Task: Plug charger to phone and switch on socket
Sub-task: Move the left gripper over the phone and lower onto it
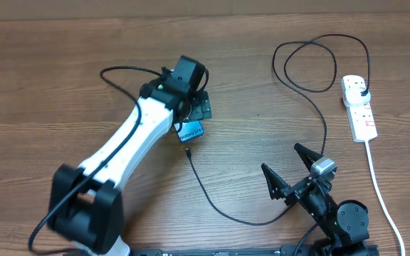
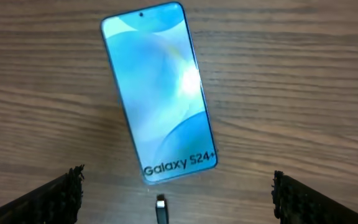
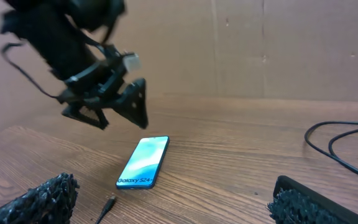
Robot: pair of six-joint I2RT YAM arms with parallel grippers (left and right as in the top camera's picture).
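The slim, glossy phone (image 2: 160,93) lies flat near the middle of the wood-grain surface (image 1: 48,57). The charger (image 2: 161,210), a thin black cable, ends in a small tip just short of the phone's lower edge. The elongated white socket (image 1: 358,107) sits by the right edge. The left end effector (image 2: 176,190) hangs over the phone with its rough black fingers wide apart. The right end effector (image 3: 173,196) is likewise spread, holding nothing.

Overhead: left arm (image 1: 144,124) hides most of the phone (image 1: 191,130); you see only its blue lower end. Switches on the socket (image 1: 359,108) are too small for you to read as on or off. Left wrist: charger (image 2: 161,210) tip cut by the bottom edge, both fingers (image 2: 64,194) likewise.
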